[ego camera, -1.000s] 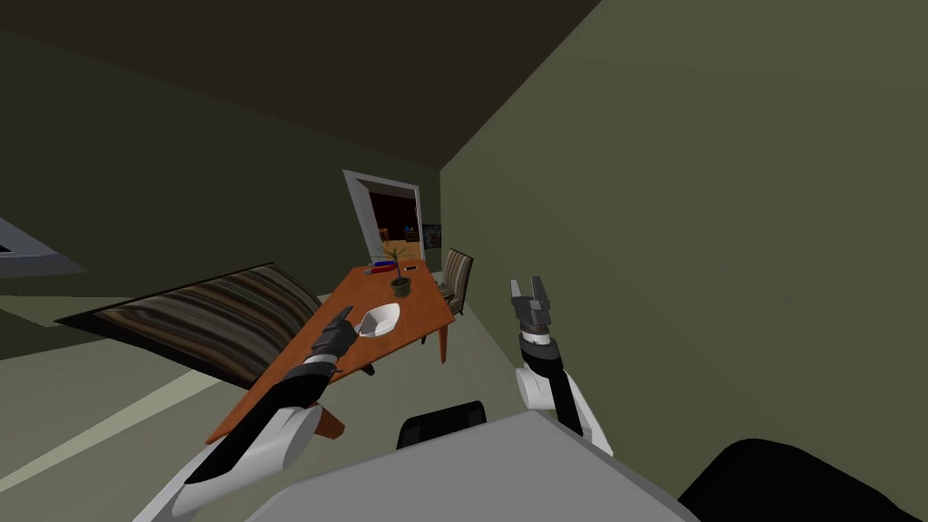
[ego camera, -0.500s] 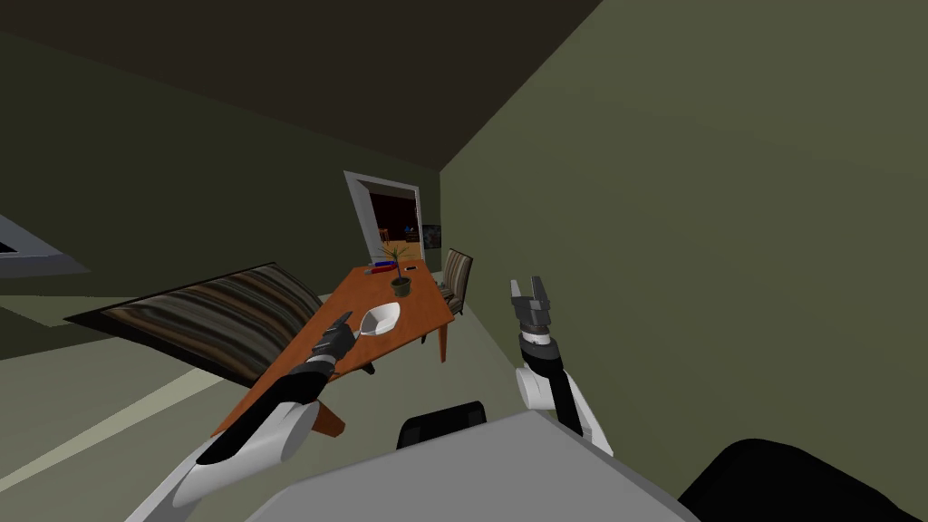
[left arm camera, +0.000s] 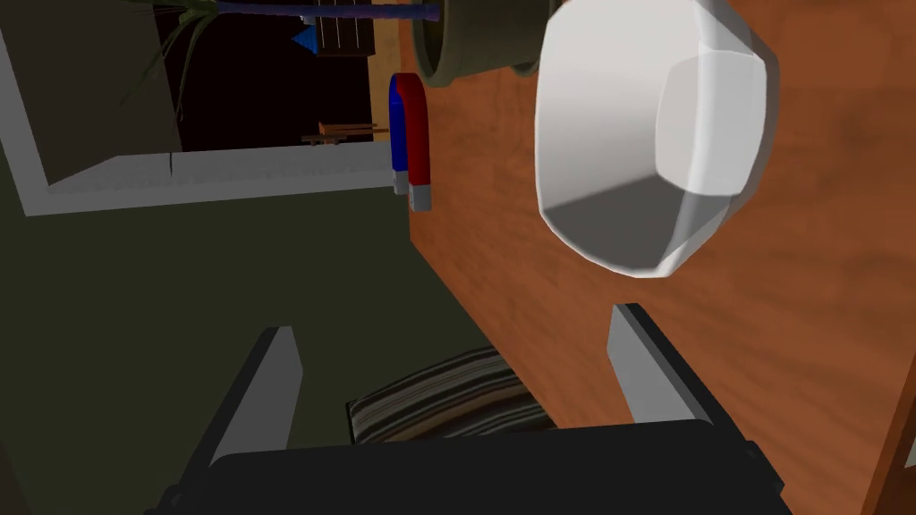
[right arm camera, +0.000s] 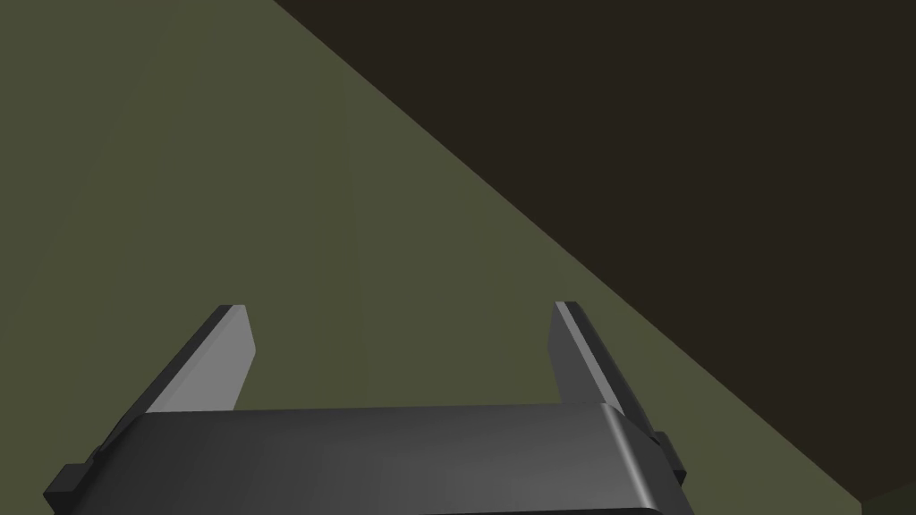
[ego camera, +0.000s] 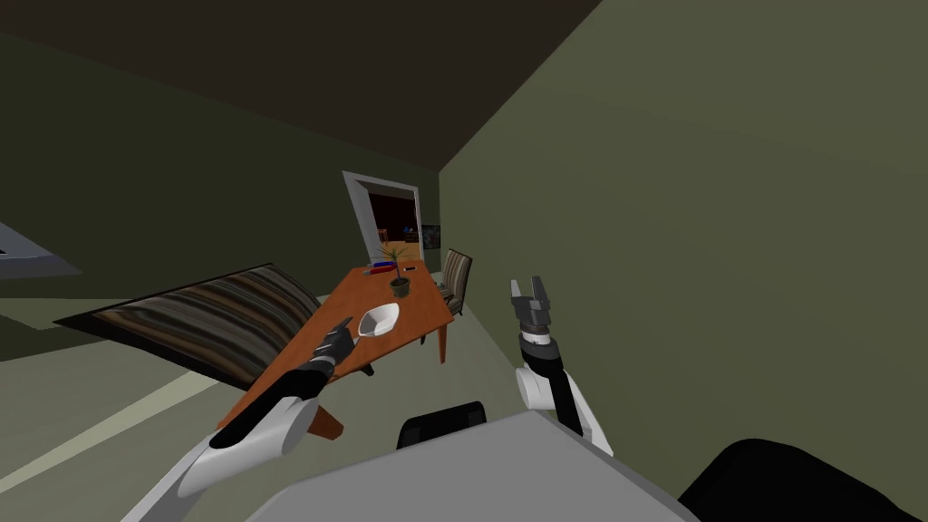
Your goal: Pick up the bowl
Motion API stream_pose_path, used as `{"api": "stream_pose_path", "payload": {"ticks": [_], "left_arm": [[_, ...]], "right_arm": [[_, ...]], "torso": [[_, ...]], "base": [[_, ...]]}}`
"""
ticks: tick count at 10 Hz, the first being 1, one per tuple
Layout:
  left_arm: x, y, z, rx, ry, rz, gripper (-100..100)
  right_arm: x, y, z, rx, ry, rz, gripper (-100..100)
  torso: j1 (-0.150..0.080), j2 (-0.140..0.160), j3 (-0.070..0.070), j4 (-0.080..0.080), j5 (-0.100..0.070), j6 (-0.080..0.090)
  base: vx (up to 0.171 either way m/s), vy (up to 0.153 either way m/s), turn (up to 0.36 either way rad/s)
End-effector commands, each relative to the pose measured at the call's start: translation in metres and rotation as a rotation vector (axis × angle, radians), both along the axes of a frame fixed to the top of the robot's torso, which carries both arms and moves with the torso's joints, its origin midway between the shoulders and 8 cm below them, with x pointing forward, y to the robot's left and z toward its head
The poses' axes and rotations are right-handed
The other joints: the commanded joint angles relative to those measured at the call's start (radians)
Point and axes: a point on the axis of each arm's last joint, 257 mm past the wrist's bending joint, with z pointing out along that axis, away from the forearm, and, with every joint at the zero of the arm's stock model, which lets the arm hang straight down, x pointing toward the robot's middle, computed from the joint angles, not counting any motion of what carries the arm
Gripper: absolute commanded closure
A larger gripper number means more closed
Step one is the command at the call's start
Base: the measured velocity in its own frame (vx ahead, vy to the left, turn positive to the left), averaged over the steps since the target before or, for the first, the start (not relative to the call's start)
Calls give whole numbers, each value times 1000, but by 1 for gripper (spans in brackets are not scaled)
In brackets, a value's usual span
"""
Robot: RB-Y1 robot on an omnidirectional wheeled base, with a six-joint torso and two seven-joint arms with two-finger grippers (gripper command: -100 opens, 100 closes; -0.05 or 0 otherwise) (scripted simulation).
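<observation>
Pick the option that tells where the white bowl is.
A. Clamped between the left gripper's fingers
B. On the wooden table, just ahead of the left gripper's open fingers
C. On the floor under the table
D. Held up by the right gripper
B: the bowl rests on the table just beyond the left gripper, whose fingers stand apart with nothing between them.

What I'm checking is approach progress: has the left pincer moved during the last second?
Yes. Against the white bowl resting on the table, the left pincer has edged slightly forward and down, narrowing the gap between them.
</observation>
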Motion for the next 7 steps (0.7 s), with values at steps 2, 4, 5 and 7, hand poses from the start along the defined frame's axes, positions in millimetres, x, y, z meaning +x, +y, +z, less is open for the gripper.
{"api": "stream_pose_path", "payload": {"ticks": [2,4,5,7], "left_arm": [[-2,7,-19,-25,70,17,-100],[-4,12,-32,-44,122,30,-100],[-5,17,-41,-60,154,41,-100],[-7,22,-53,-78,203,54,-100]], "right_arm": [[0,0,0,0,0,0,0],[0,0,0,0,0,0,0],[0,0,0,0,0,0,0],[0,0,0,0,0,0,0]], "torso": [[0,-1,0,0,0,0],[0,-1,-1,0,0,0],[0,-1,-1,0,0,0],[0,-2,-1,0,0,0]], "base": [[27,1,-19],[34,3,-24],[51,-6,-32],[48,5,-27]]}}
